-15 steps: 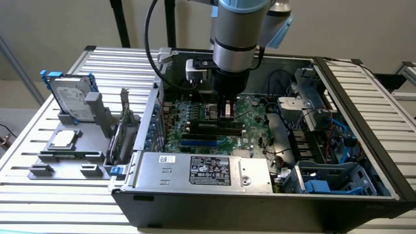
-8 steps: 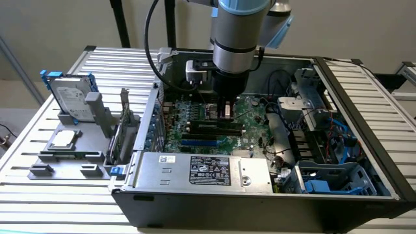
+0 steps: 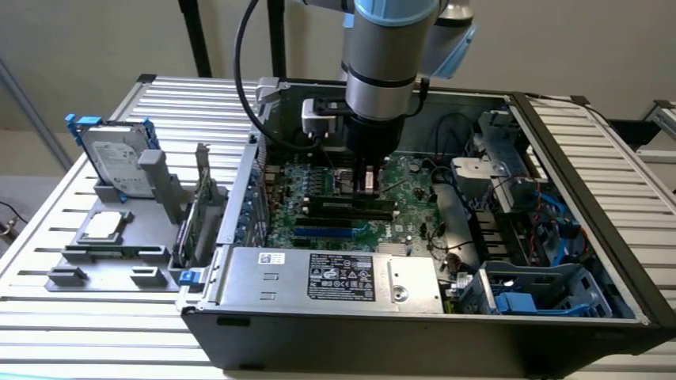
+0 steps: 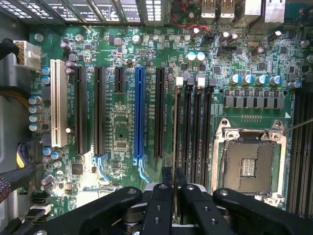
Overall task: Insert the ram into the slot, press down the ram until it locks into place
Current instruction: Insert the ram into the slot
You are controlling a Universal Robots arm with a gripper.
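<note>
My gripper (image 3: 366, 180) reaches down from the arm into the open computer case, just above the green motherboard (image 3: 317, 186). Seen from the wrist, its two black fingers (image 4: 167, 182) are shut on the ram (image 4: 175, 127), which is edge-on and appears as a thin dark line. The ram runs along the memory slot (image 4: 181, 137) that lies closest to the long expansion slots, one of several parallel black sockets with pale end clips (image 4: 179, 81). These sockets (image 3: 343, 207) sit directly under the gripper. Whether the ram is seated in the slot I cannot tell.
The square silver CPU socket (image 4: 247, 159) sits beside the memory slots. A blue slot (image 4: 139, 112) and a white slot (image 4: 58, 103) lie on the other side. The power supply (image 3: 328, 273) fills the case front. A hard drive (image 3: 116, 158) and an upright green card (image 3: 201, 207) stand at the exterior view's left.
</note>
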